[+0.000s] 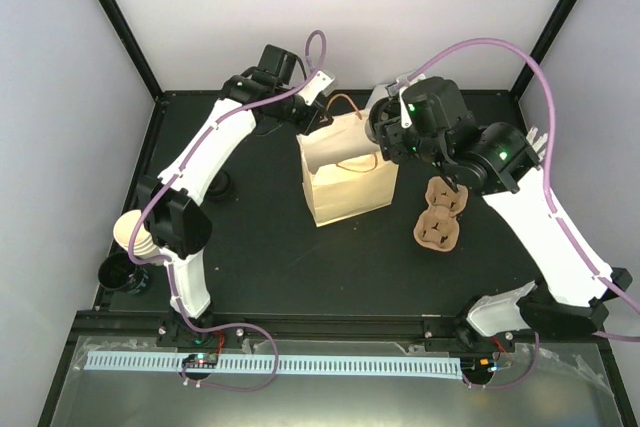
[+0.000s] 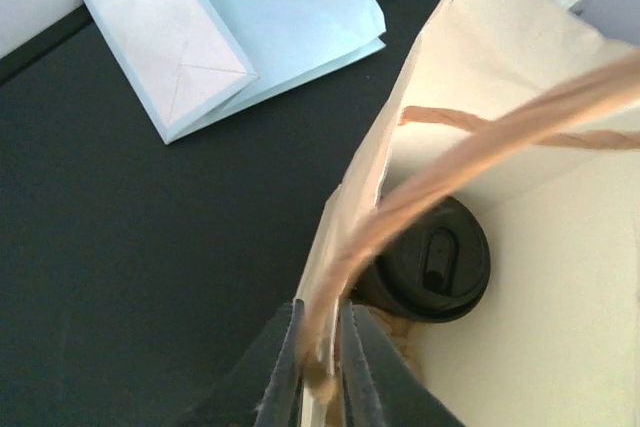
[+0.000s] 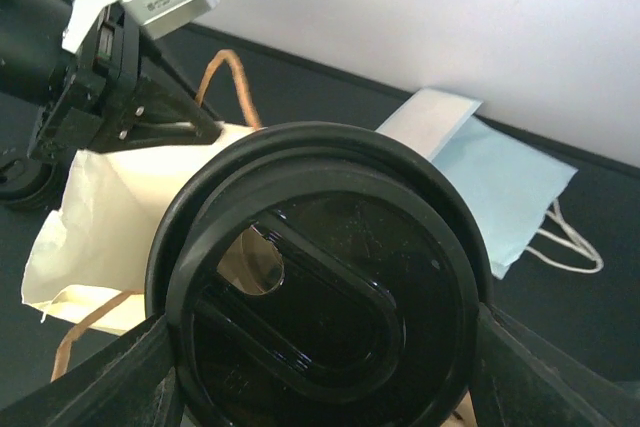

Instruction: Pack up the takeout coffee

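At the centre of the table stands the paper bag, mouth up, and you are midway through putting a second coffee cup into it. From the left wrist you look down into the bag and see the first cup's black lid inside the walls, below the rim. You cannot tell whether that cup's base rests on the bag's floor.

Your left gripper sits at 11 o'clock of the bag in the top view. Its jaws are pinched almost together on the bag's far wall, with only the paper between them, and this holds the mouth open. Your right gripper reaches over the mouth from 2 o'clock. Its jaws stand about as wide as the cup, with one finger on each side just under the lid, so it appears to hold the second cup.

By my judgement, the next move calls for bringing the held cup over the free space in the mouth, then a straight lowering until it stands upright beside the first cup. Then open the right jaws a little and lift straight up and out. Mind the rope handle, which crosses the mouth just above the first cup's lid and could catch a finger. Hold the left pinch until the right arm is out. The pulp carrier, at 4 o'clock of the bag, plays no part.
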Controlling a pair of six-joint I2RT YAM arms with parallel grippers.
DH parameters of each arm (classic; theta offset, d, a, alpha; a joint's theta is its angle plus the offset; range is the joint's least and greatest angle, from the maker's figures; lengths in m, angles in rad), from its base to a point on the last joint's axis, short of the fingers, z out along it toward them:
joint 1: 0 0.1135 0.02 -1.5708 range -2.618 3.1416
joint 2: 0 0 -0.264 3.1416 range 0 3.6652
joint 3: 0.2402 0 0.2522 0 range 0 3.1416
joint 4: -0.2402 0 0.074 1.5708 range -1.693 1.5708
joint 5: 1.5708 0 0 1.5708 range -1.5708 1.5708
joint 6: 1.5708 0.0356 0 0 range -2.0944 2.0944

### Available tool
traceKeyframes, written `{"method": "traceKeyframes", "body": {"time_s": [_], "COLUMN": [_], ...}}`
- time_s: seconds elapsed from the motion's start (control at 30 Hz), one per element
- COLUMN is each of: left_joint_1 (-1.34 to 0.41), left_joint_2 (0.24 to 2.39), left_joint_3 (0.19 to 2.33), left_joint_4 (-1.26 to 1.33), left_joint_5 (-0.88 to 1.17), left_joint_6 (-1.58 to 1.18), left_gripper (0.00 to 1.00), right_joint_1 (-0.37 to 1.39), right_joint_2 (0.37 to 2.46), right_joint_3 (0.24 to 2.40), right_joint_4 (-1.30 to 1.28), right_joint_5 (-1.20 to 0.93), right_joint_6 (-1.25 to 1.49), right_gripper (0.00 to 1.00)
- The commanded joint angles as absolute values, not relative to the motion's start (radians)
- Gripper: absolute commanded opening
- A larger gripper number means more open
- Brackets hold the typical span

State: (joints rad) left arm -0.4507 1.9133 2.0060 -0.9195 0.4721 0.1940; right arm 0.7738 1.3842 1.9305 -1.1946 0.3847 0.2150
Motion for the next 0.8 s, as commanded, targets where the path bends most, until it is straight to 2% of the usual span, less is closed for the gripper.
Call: {"method": "traceKeyframes", "body": {"time_s": [0.0,0.07,0.33,0.6,0.77], "left_joint_1": [-0.446,-0.446,-0.463,-0.526,-0.580], "left_joint_2": [1.911,1.902,1.830,1.709,1.574], "left_joint_3": [2.043,2.043,1.999,1.879,1.667], "left_joint_4": [-0.970,-0.980,-0.977,-0.861,-0.715], "left_joint_5": [0.513,0.512,0.484,0.384,0.337], "left_joint_6": [0.215,0.222,0.247,0.293,0.303], "left_gripper": [0.06,0.02,0.01,0.01,0.01], "right_joint_1": [0.753,0.752,0.753,0.819,0.886], "right_joint_2": [1.417,1.438,1.483,1.368,1.273], "right_joint_3": [1.891,1.885,1.858,1.672,1.542], "right_joint_4": [-1.143,-1.138,-1.176,-1.141,-1.108], "right_joint_5": [0.300,0.315,0.273,0.175,0.173], "right_joint_6": [0.210,0.207,0.178,0.192,0.212], "right_gripper": [0.65,0.65,0.63,0.62,0.62]}}
